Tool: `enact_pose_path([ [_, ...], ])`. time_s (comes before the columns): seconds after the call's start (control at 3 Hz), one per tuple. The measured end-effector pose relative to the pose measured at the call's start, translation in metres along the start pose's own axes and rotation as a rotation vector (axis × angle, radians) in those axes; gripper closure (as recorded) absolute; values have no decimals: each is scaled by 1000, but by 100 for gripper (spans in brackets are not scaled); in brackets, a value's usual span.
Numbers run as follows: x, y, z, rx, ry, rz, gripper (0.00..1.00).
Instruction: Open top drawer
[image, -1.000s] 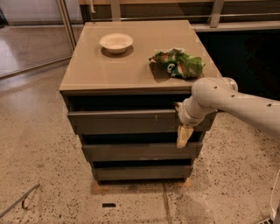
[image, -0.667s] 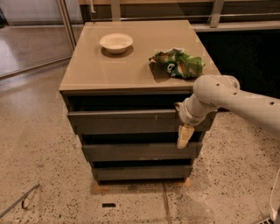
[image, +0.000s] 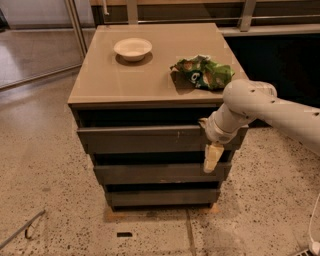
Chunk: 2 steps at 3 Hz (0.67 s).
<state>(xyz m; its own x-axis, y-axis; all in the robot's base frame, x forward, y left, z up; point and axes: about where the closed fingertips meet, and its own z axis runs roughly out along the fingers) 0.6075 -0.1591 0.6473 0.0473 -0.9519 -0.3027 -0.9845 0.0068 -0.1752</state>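
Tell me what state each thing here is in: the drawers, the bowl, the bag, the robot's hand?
Top drawer: barely out, if at all.
Middle drawer: looks shut.
Bottom drawer: looks shut.
Bowl: upright, empty.
Green bag: crumpled, lying on the cabinet top.
Gripper: pointing down at the top drawer's right end.

High front view, looking down; tool (image: 212, 157) at top drawer (image: 145, 138).

Likely an office or lab hall: speckled hard floor (image: 45, 165), metal railing (image: 247, 12) behind. The gripper (image: 212, 159) hangs at the right end of the top drawer (image: 140, 139).
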Motion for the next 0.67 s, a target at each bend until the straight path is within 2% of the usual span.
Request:
enact_pose_path([
  [0.67,2,37,-15,-113,-30,44,0],
])
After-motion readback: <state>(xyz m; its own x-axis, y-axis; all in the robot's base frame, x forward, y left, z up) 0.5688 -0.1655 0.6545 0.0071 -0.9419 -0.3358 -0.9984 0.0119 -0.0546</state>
